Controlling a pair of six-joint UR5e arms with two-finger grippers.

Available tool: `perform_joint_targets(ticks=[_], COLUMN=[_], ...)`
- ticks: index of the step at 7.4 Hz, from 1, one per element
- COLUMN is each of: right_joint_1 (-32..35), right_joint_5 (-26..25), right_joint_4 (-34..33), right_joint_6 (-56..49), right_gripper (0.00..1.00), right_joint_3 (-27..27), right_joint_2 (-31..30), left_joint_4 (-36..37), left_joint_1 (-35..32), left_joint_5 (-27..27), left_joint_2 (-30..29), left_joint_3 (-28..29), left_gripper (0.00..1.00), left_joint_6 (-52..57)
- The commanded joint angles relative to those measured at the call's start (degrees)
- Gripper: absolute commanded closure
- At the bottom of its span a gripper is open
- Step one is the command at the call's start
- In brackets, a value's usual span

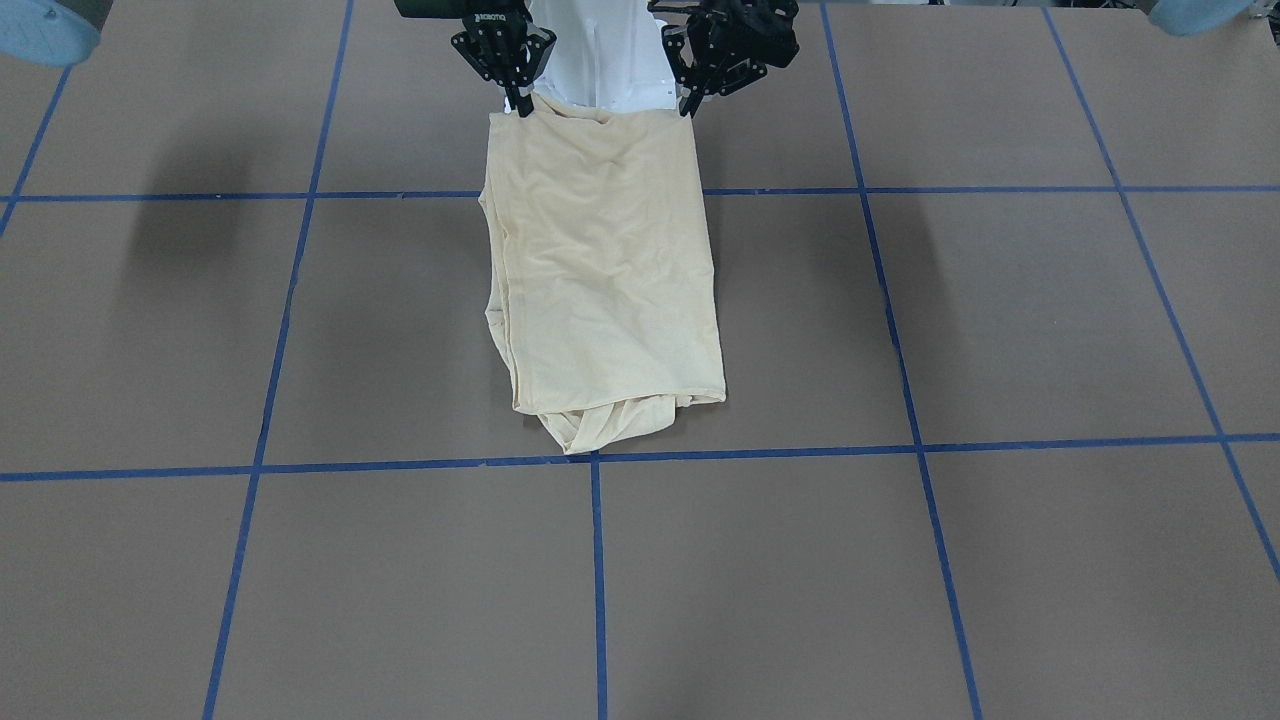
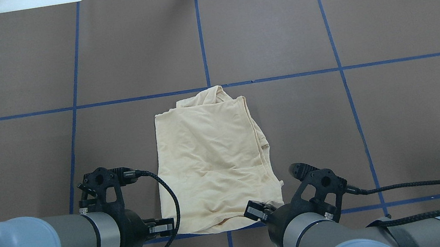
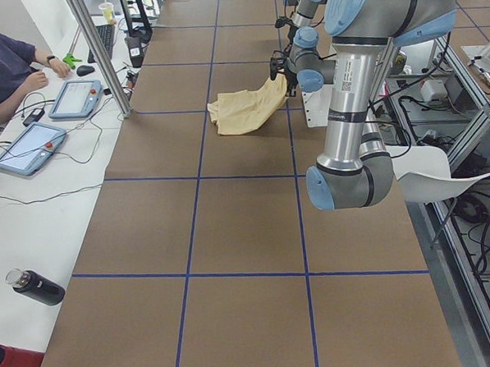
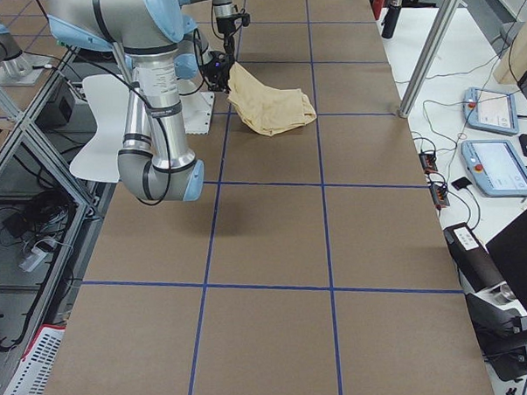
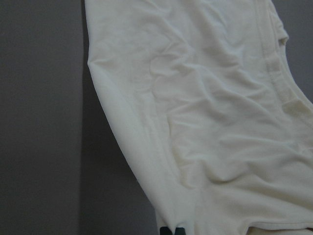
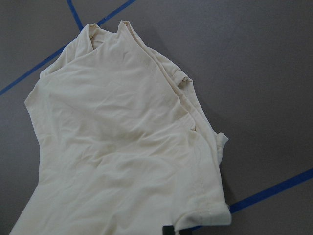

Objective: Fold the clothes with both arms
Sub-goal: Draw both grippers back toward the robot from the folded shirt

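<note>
In the front-facing view, the pale cream-yellow long-sleeved T-shirt of thin fabric [image 1: 600, 270] lies mid-table on the brown table [image 1: 1000, 320]. It forms a long narrow panel running from 12 o'clock to 6 o'clock. The black two-fingered right gripper [image 1: 520, 103] is pinched onto the panel's 11 o'clock corner. The matching left gripper [image 1: 689, 103] is pinched onto its 1 o'clock corner. Both are narrowed down on fabric. A loose twist of cloth pokes out at the 6 o'clock end.

In the overhead view, the panel sits just toward 6 o'clock of centre. The grippers are at its 7 and 5 o'clock corners, and the loose bunch at 12 o'clock reaches up to a blue tape line [image 2: 283, 76].

In both side views, the robot-side edge rises off the table, hanging from the two grippers, while the far end lies flat.

In each wrist view, dark fingertips show at 6 o'clock on the frame's edge, with cloth drawn taut toward them. The right wrist view also shows stacked layers along the 3 o'clock side.

The lengthwise folding looks done: sides and sleeves appear tucked in, and no print shows. What seems left is the crosswise fold, carrying the held edge over to the far end, and tidying the stray bunch.
</note>
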Motion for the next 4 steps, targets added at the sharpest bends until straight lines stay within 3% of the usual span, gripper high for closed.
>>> perform_joint_targets(ticks=[1,3,4], right_joint_1=[-0.23,-0.06,4.21], right_joint_5=[0.01,-0.34,0.09], right_joint_4=[-0.62,-0.36,1.56], right_joint_6=[-0.03,-0.72,-2.56], right_gripper=[1.00,1.00,1.00], right_joint_3=[0.45,-2.43,-8.11], right_joint_2=[0.02,0.63,2.99], left_joint_4=[0.94,0.85,0.59], left_joint_1=[0.13,0.30,0.04], left_joint_5=[-0.39,-0.30,0.39], left_joint_2=[0.01,-0.60,-3.48], left_joint_3=[-0.28,2.07,7.49], left_gripper=[1.00,1.00,1.00], left_joint_6=[0.00,0.09,1.04])
